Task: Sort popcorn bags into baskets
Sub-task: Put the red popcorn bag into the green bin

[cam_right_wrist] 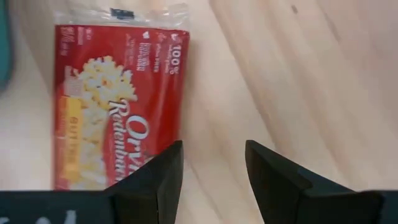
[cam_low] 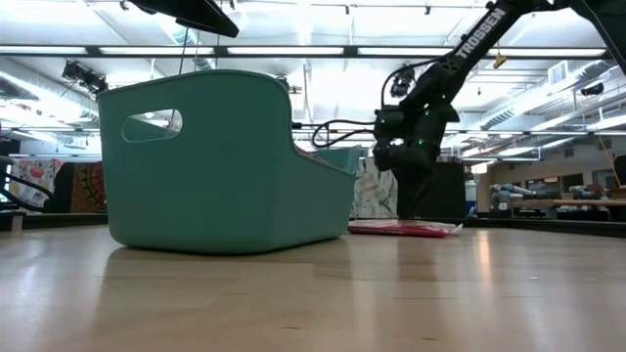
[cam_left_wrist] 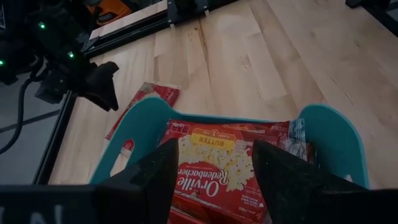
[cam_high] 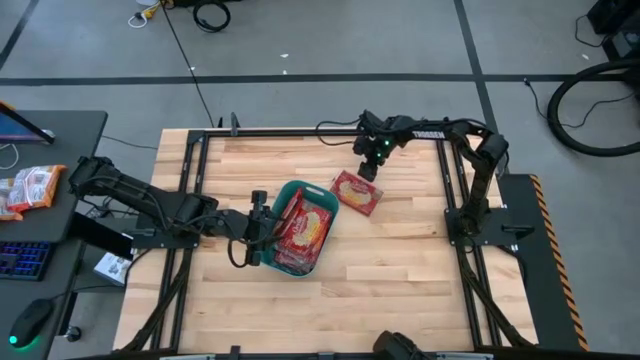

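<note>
A teal basket (cam_high: 291, 187) (cam_low: 215, 166) stands on the wooden table, holding several red popcorn bags (cam_high: 305, 228) (cam_left_wrist: 217, 168) stacked flat. One more red bag (cam_high: 357, 192) (cam_right_wrist: 112, 106) (cam_low: 406, 228) lies flat on the table just right of the basket. My left gripper (cam_high: 262, 228) (cam_left_wrist: 214, 180) is open at the basket's left end, its fingers spread above the top bag. My right gripper (cam_high: 368, 170) (cam_right_wrist: 213, 165) is open and hovers over the loose bag's far edge, one finger over the bag, the other over bare wood.
Black frame rails (cam_high: 200, 150) run along the table's left, right and far sides. Orange-and-white packets lie on a side desk left of the table, beside a keyboard. Bare wood (cam_high: 330, 310) stretches across the near half of the table.
</note>
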Controlling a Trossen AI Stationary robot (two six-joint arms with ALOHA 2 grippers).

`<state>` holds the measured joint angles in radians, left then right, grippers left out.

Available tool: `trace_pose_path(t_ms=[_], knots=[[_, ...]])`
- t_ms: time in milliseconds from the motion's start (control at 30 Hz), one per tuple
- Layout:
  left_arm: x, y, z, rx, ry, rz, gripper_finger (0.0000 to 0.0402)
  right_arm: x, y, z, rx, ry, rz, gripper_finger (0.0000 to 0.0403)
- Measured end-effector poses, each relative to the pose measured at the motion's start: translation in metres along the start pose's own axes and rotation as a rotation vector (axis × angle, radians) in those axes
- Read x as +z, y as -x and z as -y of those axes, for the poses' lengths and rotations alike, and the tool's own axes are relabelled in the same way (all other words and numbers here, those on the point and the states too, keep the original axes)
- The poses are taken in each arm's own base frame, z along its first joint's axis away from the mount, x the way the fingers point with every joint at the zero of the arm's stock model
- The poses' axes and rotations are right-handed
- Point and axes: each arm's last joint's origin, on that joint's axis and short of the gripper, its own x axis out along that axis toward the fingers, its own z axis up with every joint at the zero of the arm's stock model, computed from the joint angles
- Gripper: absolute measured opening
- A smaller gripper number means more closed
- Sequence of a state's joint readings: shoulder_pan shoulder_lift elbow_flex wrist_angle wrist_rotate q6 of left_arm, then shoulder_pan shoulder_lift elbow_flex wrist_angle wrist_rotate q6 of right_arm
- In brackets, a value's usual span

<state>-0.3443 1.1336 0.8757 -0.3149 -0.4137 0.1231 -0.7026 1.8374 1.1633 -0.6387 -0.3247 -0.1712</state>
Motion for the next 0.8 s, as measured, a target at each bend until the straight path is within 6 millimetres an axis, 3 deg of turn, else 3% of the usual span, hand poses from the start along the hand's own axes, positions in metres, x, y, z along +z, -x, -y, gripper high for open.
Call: trace_pose_path(t_ms=[233,533,800], knots=[[0.0,0.0,0.0,-0.001,-0.001,0.003,0.0208,-0.003,-0.001,-0.009,0.124,-0.047,-0.027,0.0193],[0.0,0.0,0.0,-0.001,0.007,0.003,0.0208,-0.003,-0.004,-0.014,0.037,-0.052,-0.055,0.0251],[0.001,0.0,0.0,-0.001,0.009,0.01,0.0208,-0.006,-0.015,-0.024,0.08,-0.022,-0.055,0.0249]])
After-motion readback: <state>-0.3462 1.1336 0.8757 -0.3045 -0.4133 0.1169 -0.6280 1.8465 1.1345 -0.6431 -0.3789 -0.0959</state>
